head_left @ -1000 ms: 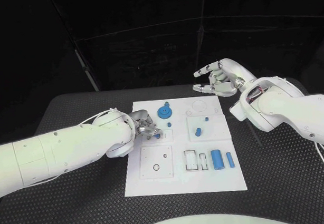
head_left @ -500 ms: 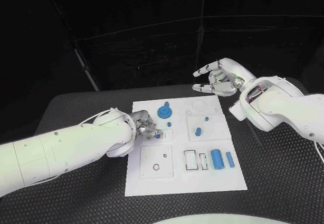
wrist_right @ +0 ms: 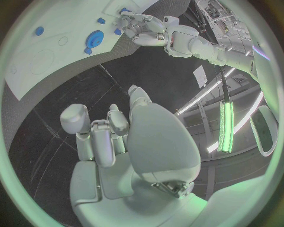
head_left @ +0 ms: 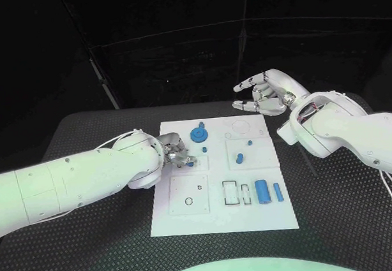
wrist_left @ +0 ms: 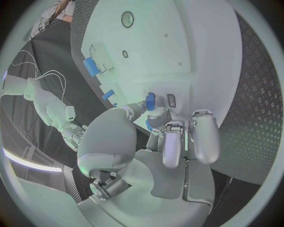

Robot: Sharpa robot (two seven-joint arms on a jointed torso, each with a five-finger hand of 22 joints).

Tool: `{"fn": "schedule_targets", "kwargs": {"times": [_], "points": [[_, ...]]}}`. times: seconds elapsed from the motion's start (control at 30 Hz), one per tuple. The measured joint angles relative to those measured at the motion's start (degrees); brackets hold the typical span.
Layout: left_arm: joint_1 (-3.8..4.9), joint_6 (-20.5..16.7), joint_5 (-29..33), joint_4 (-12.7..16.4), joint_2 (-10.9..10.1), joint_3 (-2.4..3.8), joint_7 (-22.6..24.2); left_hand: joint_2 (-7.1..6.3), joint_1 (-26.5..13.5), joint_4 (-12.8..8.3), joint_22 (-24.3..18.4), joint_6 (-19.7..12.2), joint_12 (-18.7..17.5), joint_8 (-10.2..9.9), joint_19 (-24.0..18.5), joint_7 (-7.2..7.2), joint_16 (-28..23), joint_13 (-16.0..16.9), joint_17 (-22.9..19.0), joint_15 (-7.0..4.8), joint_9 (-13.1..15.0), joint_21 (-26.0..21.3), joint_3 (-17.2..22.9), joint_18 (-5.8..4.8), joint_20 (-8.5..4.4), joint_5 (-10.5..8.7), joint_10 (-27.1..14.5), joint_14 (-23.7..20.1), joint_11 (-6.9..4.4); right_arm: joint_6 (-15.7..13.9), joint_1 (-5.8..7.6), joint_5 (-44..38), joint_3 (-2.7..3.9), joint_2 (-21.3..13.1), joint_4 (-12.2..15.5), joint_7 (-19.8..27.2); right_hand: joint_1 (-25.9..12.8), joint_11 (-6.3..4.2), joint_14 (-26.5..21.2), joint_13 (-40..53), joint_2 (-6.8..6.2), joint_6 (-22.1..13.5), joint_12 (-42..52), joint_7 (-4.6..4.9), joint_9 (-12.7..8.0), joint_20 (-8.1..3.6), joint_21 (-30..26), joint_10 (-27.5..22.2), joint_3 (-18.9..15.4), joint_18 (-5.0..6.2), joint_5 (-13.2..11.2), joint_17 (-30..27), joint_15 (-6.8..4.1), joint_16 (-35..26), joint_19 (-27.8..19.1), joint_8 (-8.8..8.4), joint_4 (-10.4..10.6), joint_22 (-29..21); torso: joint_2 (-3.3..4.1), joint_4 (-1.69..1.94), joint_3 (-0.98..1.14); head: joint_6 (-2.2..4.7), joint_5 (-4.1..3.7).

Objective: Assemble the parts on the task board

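Small blue part (wrist_left: 150, 101) pinched at fingertips of left hand (head_left: 175, 151), over left middle of task board (head_left: 259, 216), slot (wrist_left: 171, 100) just beside it. Right hand (head_left: 268, 94) empty, fingers apart, raised beyond board's far edge, well apart.

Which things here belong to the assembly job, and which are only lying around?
Belong to the job:
task board
small blue part pinched by the left hand
blue gear
blue cylinders

Just there:
black table
right hand, raised, holding nothing
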Motion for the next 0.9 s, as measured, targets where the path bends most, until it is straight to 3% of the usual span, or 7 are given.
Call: {"fn": "schedule_targets", "kwargs": {"times": [0.17,0.67,0.73,0.9], "points": [[0.02,0.3,0.0,-0.1,0.1,0.02,0.0,-0.85,-0.8,-1.5,0.1,0.3,0.2,0.3,0.0,-0.34,0.0,0.1,0.0,-0.40,0.2,0.0,0.6,0.00,0.00,0.00,0.2,0.0,-0.21,0.0,0.00,0.0,0.00,0.0,0.0,0.0,0.0,0.00,0.0,0.0,0.00,0.0,0.0,0.00,0.0,0.00,0.0,0.0,0.0,0.00,0.0,0.0,0.00,0.0,0.0,0.00,0.0,0.0,0.00,0.00,0.00,-0.03,0.00],[0.01,0.8,-0.1,-0.6,0.5,0.03,-0.1,-1.06,-1.9,-2.5,0.6,0.8,0.9,1.2,0.2,-0.80,0.0,0.5,0.0,-0.61,0.1,0.0,0.3,0.00,-0.20,0.00,0.4,-0.2,-0.41,0.0,0.00,0.0,0.00,0.1,-0.2,0.0,-0.5,0.00,0.0,0.0,-0.01,0.0,0.0,0.00,0.0,0.00,0.0,0.0,0.0,0.00,0.0,0.0,0.00,0.0,0.0,0.36,0.0,-0.1,-0.01,0.03,0.00,-0.02,-0.02],[0.01,0.8,-0.1,-0.6,0.5,0.03,-0.1,-1.16,-2.0,-2.8,0.7,1.0,0.9,1.2,0.2,-0.90,0.0,0.5,0.0,-0.61,0.1,0.0,0.5,-0.89,-0.20,0.00,0.4,-0.2,-0.42,0.0,0.00,0.0,-0.01,0.1,-0.2,0.0,-0.5,0.00,0.0,-0.1,-0.01,0.0,0.0,0.00,0.0,0.00,0.0,0.0,0.0,0.00,0.0,0.0,0.00,0.0,0.0,0.37,0.0,-0.1,-0.01,0.03,0.00,-0.01,-0.02],[0.01,0.9,-0.1,-0.9,0.8,0.03,-0.2,-1.10,-3.0,-3.6,0.8,1.2,1.3,1.5,0.2,-0.91,0.0,0.7,0.0,-0.61,0.2,0.2,0.8,-0.88,-0.20,0.00,0.4,-0.2,-0.41,0.0,0.00,0.0,-0.01,0.1,-0.2,0.0,-0.5,0.00,0.0,-0.1,-0.01,0.0,0.0,0.00,0.0,0.00,0.0,0.0,-0.1,0.00,0.0,0.0,0.00,0.0,0.0,0.37,0.1,-0.1,-0.01,0.03,0.00,0.02,-0.02]]}}
